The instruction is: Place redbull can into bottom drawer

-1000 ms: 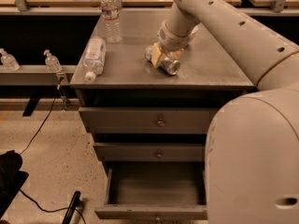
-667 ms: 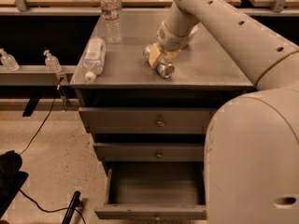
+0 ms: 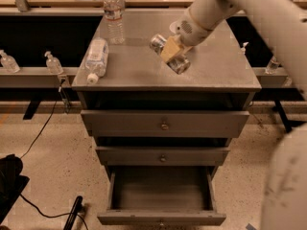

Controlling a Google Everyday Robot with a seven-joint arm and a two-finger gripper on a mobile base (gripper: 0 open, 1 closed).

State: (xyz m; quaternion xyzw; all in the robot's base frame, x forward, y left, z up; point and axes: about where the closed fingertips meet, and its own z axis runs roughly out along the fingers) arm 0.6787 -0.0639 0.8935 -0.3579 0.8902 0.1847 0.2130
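Showing the camera view: the redbull can (image 3: 179,63) is clamped crosswise, tilted, between the fingers of the gripper (image 3: 170,51), which is held over the cabinet top (image 3: 220,71), well above the bottom drawer (image 3: 160,218). That drawer is pulled out, its dark interior exposed so that the can may be lowered in; the two upper drawers (image 3: 164,123) are shut. An upright water bottle (image 3: 113,14) and a lying water bottle (image 3: 96,56) are set well apart from the can. A carry outward and down is judged to remain.
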